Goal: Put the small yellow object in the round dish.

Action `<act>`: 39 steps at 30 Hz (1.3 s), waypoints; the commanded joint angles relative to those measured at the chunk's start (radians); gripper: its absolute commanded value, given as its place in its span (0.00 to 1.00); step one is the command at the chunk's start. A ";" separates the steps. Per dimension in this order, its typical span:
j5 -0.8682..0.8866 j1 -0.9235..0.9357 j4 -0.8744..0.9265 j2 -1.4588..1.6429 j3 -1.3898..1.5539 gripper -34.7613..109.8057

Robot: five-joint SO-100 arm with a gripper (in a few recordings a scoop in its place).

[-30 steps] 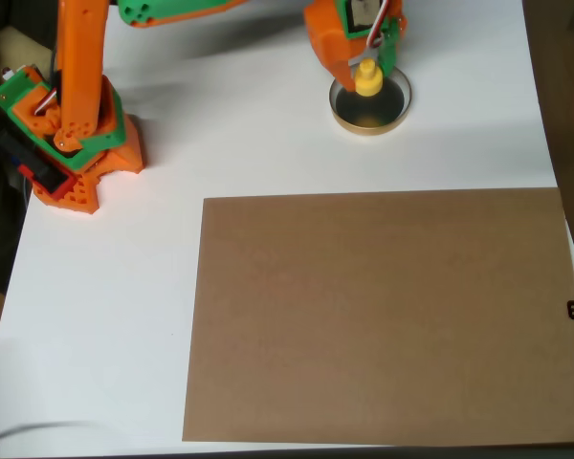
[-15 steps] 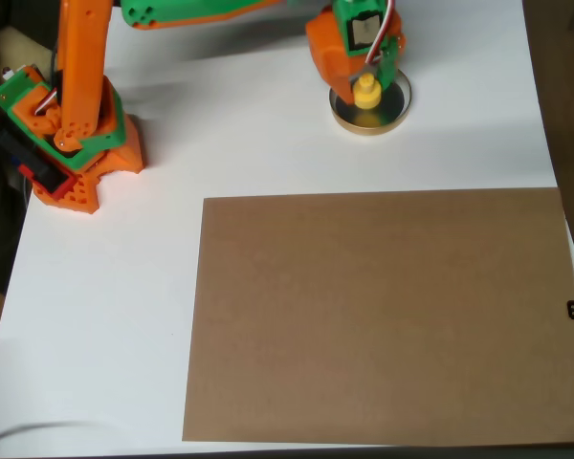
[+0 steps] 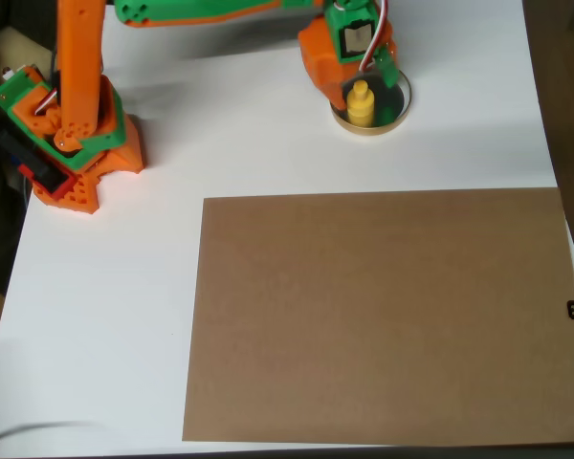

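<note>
The gripper [image 3: 362, 88] sits directly over the round dish [image 3: 399, 113] in the overhead view, and the small yellow object [image 3: 361, 103] lies just below it, inside the dish rim and toward the side nearest the arm. The knob end of the object points up toward the gripper; its wider base is toward the dish's lower rim. Whether the base rests on the dish floor cannot be told from above.

Gripper state: the jaws appear to flank the knob end of the object, and the orange and green gripper body leaves the piece in plain view. They are opening and have parted from the piece.

Handling, as a judgement: the object looks like hard moulded plastic, so it should be stiff, very light and fairly smooth. It needs little squeeze and is unlikely to break, but a light piece can stick to a finger or tip over on release. The narrow knob is the natural place to hold; the round base would roll out of a two-finger grip.

The dish looks shallow and light, with a thin rim, and may slide on the white table [image 3: 268, 134] if the gripper nudges it. The brown board [image 3: 383, 316] lies well below the gripper and apart from the dish.
</note>
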 commanded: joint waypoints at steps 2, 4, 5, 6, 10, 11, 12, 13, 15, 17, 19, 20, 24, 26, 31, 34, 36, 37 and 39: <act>-0.038 0.012 0.055 0.138 -0.077 0.41; -0.066 0.023 0.077 0.170 -0.080 0.41; -0.081 0.031 0.087 0.187 -0.075 0.41; -0.101 0.043 0.094 0.210 -0.064 0.41; -0.187 0.114 0.109 0.330 0.023 0.41; -0.212 0.138 0.112 0.367 0.055 0.41; -0.233 0.167 0.112 0.403 0.089 0.41; -0.253 0.198 0.112 0.439 0.121 0.41; -0.279 0.267 0.097 0.514 0.195 0.41; -0.290 0.351 0.063 0.591 0.272 0.41; -0.288 0.445 0.031 0.644 0.325 0.41; -0.287 0.491 0.011 0.670 0.351 0.41; -0.273 0.655 -0.074 0.762 0.456 0.41; -0.261 0.726 -0.114 0.796 0.506 0.41; -0.218 0.876 -0.209 0.885 0.649 0.41; -0.183 0.953 -0.255 0.940 0.724 0.42; -0.149 1.000 -0.282 0.980 0.769 0.42; -0.135 1.020 -0.291 1.002 0.790 0.42; -0.094 1.066 -0.321 1.055 0.839 0.42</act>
